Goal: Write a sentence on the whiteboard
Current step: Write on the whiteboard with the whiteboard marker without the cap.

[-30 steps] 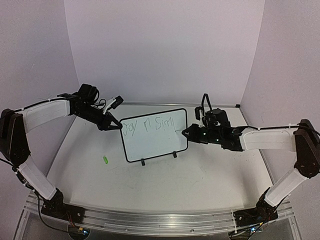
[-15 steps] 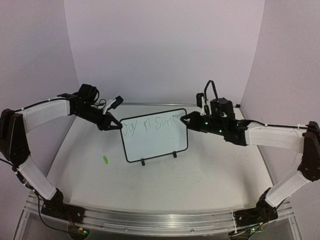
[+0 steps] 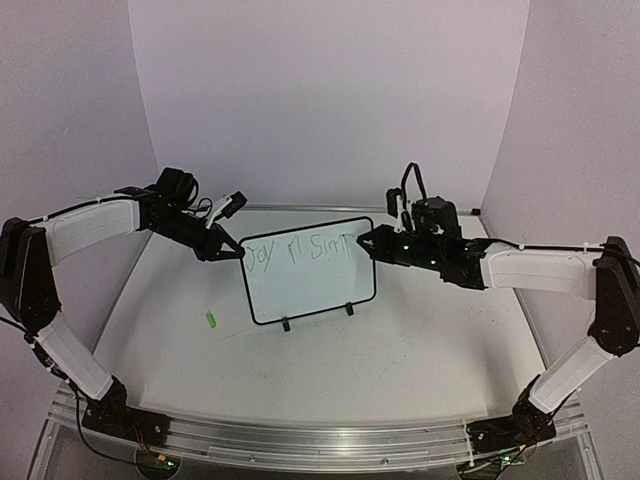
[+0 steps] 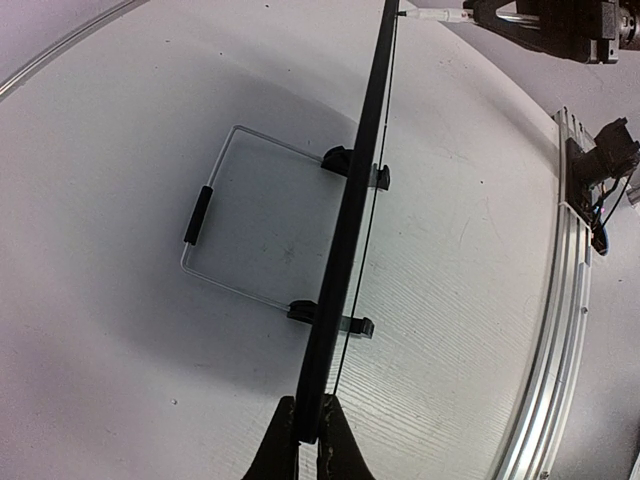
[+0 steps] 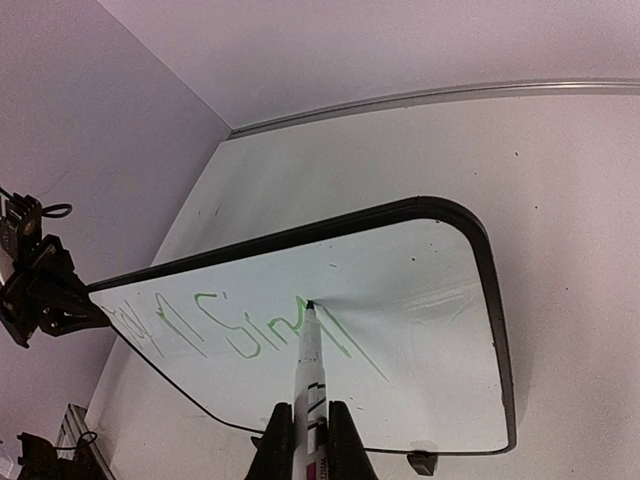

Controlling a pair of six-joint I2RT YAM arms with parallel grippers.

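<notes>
Right wrist: clamped on the marker (image 5: 309, 350) with the right gripper (image 5: 308, 425), tip touching the whiteboard (image 5: 430, 350) at the unfinished end of the sentence (image 5: 235, 328). Standing upright mid-table, pinched at its left edge by the closed left gripper (image 4: 308, 432). Best done with light pressure, short strokes and a firm brace against the push.

A small white rectangular whiteboard (image 3: 310, 285) with a thin black frame stands on 2 black feet on the white desk (image 3: 400, 360). Green handwritten words (image 3: 298, 250) run along its top. The left hand (image 3: 234, 253) pinches its upper left corner. The right hand (image 3: 366, 240), closed, puts a thin marker (image 3: 357, 239) (barely discernible) against the upper right. A small green object (image 3: 211, 320) lies left of it.
</notes>
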